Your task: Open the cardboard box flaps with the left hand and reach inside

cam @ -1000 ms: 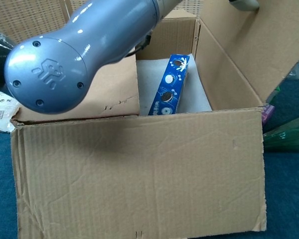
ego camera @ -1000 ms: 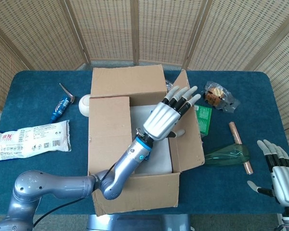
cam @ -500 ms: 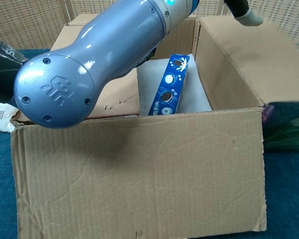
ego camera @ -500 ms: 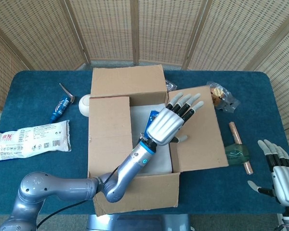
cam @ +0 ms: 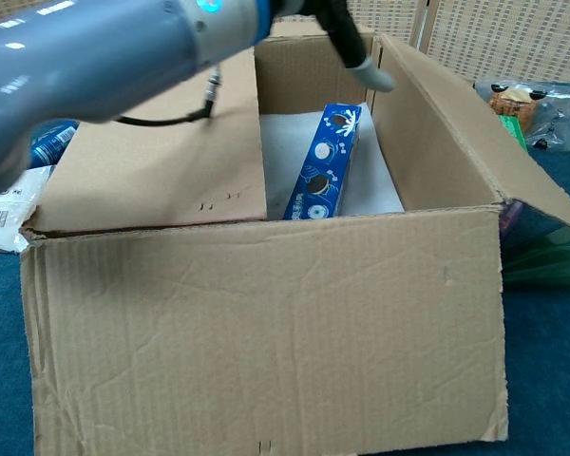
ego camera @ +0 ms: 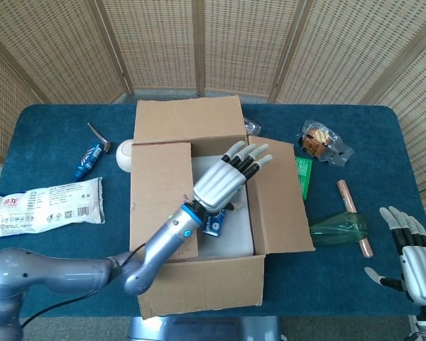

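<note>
A staged lab workspace: blue-clothed table (ego camera: 50, 128) backed by woven wicker screens (ego camera: 156, 42).

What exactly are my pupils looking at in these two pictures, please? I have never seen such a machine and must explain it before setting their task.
This is a two-armed robot at a blue table. One picture looks down from its head, the other looks forward from its chest, close to the box. The left robot hand, fingers spread and holding nothing, hangs over the open box. Inside lies a blue packet on white paper. The right robot hand waits open at the table's near right corner. Around the box lie a white bag, a tube, a green bottle, a brown stick and a wrapped snack.
</note>
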{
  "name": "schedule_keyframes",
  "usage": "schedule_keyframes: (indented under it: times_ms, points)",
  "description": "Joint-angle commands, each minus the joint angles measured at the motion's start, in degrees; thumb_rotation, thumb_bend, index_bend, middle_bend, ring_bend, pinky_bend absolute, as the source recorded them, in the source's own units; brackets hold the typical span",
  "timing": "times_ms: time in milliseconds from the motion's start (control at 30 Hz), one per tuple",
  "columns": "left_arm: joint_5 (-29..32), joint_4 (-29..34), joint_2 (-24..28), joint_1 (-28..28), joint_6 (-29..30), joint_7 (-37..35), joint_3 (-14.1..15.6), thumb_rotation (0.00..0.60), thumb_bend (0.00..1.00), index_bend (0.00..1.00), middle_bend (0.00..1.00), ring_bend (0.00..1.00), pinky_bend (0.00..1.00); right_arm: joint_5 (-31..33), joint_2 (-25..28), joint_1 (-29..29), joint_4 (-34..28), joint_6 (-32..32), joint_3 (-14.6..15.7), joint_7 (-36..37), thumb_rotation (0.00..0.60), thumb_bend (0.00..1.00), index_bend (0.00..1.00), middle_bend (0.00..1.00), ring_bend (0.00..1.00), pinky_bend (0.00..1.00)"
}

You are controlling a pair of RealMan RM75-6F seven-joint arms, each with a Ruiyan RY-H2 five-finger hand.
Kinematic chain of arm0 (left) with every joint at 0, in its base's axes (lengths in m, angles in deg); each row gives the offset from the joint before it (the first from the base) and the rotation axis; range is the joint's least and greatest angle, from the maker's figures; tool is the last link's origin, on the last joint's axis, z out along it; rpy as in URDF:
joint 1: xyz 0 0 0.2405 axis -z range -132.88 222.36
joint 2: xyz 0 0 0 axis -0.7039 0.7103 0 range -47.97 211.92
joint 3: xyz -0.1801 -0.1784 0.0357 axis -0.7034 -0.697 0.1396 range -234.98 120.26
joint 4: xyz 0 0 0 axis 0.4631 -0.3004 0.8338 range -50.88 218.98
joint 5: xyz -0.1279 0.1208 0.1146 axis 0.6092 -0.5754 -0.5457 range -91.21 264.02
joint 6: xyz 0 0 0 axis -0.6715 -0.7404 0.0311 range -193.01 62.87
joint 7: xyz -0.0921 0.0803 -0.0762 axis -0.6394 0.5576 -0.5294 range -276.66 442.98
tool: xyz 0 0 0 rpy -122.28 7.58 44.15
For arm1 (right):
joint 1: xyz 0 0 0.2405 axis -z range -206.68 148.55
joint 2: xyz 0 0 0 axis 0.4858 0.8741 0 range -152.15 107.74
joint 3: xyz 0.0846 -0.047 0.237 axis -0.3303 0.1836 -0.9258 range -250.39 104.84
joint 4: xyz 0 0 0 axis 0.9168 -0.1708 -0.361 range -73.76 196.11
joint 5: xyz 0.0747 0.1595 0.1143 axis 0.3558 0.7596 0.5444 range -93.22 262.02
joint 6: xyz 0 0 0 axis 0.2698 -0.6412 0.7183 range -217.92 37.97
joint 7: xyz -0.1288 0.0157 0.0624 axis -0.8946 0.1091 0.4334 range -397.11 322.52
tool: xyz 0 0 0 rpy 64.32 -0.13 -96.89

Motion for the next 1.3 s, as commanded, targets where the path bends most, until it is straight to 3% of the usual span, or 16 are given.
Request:
schedule_keyframes:
  times_ms: [33, 267, 600, 833, 1033, 1300]
  points:
    - [-1.0, 2.4, 3.7, -1.7, -1.1, 1.0, 2.2, 0.6, 0.09, 0.0, 0.0, 0.0, 0.04, 0.0, -0.1, 0.0, 0.0, 0.0, 0.0, -0.1, 0.6, 0.0, 0.0, 0.0, 0.0, 0.0]
    - [-2.7, 6.3, 10.4, -3.4, -3.4, -0.2, 4.5, 0.6, 0.09, 0.0, 0.0, 0.0, 0.04, 0.0, -0.5, 0.0, 0.0, 0.0, 0.1, -1.1, 0.6, 0.0, 0.0, 0.0, 0.0, 0.0]
    - [3.5, 16.3, 22.8, -3.8, -9.8, 2.9, 7.4, 0.6, 0.09, 0.0, 0.0, 0.0, 0.03, -0.2, -1.2, 0.1, -0.1, 0.2, 0.2, -2.7, 0.6, 0.0, 0.0, 0.0, 0.0, 0.0]
    - [9.0, 19.6, 25.6, -2.9, -11.6, 2.8, 7.9, 0.6, 0.09, 0.0, 0.0, 0.0, 0.07, -0.5, -1.6, 0.1, -0.2, 0.2, 0.4, -3.8, 0.6, 0.0, 0.0, 0.0, 0.0, 0.0]
    - [11.8, 20.9, 24.1, -2.1, -9.7, 0.1, 5.4, 0.6, 0.09, 0.0, 0.0, 0.0, 0.09, -0.4, -1.8, 0.1, -0.1, 0.0, 0.4, -4.2, 0.6, 0.0, 0.0, 0.0, 0.0, 0.0]
    - [16.0, 21.1, 23.9, 0.3, -9.3, 1.8, 5.4, 0.6, 0.09, 0.0, 0.0, 0.0, 0.1, -0.2, -1.8, 0.0, -0.1, -0.1, 0.3, -4.0, 0.6, 0.0, 0.0, 0.0, 0.0, 0.0]
